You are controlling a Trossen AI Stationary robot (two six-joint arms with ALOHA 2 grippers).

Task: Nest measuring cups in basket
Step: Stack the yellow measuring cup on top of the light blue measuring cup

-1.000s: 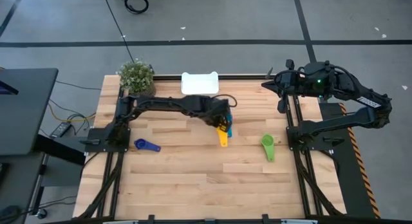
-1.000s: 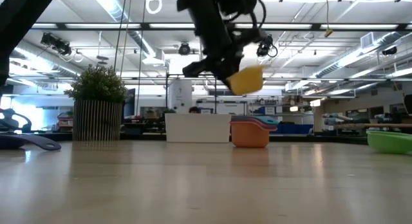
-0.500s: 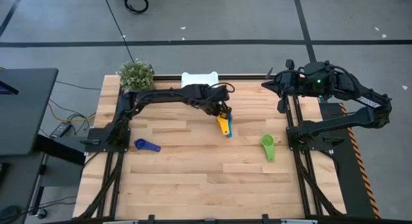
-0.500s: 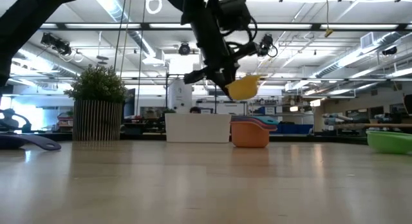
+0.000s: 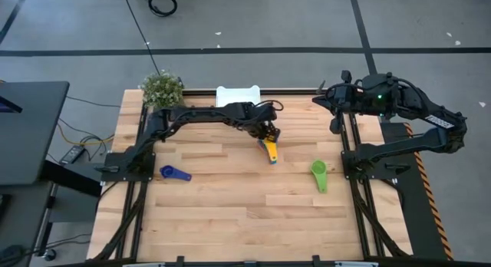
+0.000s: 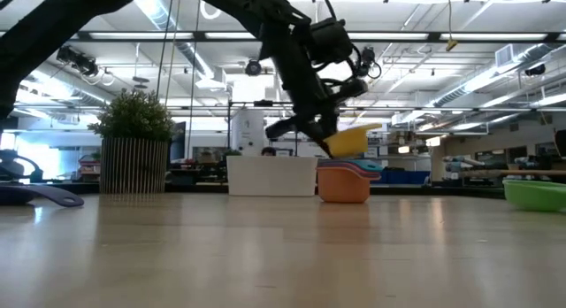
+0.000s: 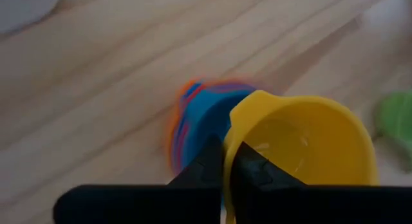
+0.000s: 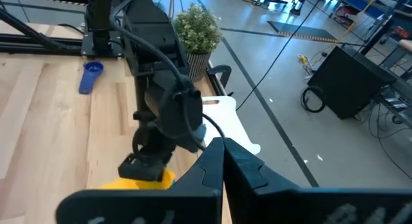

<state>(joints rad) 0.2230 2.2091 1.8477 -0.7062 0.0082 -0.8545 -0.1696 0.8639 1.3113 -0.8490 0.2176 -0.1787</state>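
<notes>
Your left hand (image 5: 267,136) is clamped on the yellow cup (image 6: 347,141), and it holds it up in the air. Its two fingers (image 7: 207,166) pinch the rim of the yellow cup, one on each side of the thin wall. You can see this best in the left wrist view. The yellow cup hangs just above a small stack of cups (image 6: 343,180) that sits on the worktop (image 5: 230,206). In that stack, an orange cup is the outside one, with blue and other colors inside it. The yellow cup is tilted a little, and it is not touching the stack.

Look to the far side of the worktop and you find the white basket (image 5: 238,96). It sits just beyond your left arm, and the stack is nearer than it. Next to the basket, to the left, stands a potted plant (image 5: 163,90).

Two more cups lie alone on the worktop. A blue cup (image 5: 175,173) lies on the left side, near the base of your left arm. A green cup (image 5: 319,175) lies on the right side, well apart from the stack.

Your right hand (image 5: 321,100) waits up high at the far right edge of the worktop. Its fingers are pressed together and they hold nothing.
</notes>
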